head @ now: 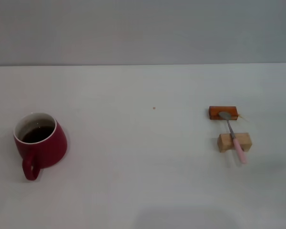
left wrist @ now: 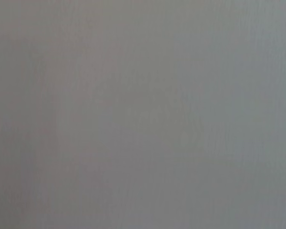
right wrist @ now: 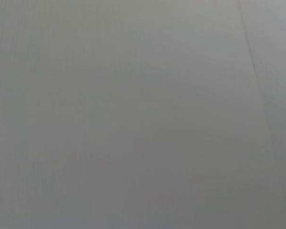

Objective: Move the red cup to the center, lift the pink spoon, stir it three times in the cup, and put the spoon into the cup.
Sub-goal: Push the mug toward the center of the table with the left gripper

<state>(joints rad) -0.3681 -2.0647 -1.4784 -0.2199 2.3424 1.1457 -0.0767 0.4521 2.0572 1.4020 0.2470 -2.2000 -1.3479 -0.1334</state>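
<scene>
Neither gripper appears in any view. In the head view, the red cup [head: 40, 144] stands upright at the table's [head: 143, 181] left; the pink spoon [head: 233, 136] lies at right across an orange-brown block [head: 223, 112] and a tan block [head: 234, 142]. Both wrist views show only plain grey.

Squat dark-red ceramic mug [head: 40, 144] stands near left on the white table [head: 148, 157]. Far right, the pink-handled metal spoon [head: 233, 136] bridges the orange-brown wooden block [head: 223, 112] and the nearer tan wooden block [head: 234, 141].
</scene>
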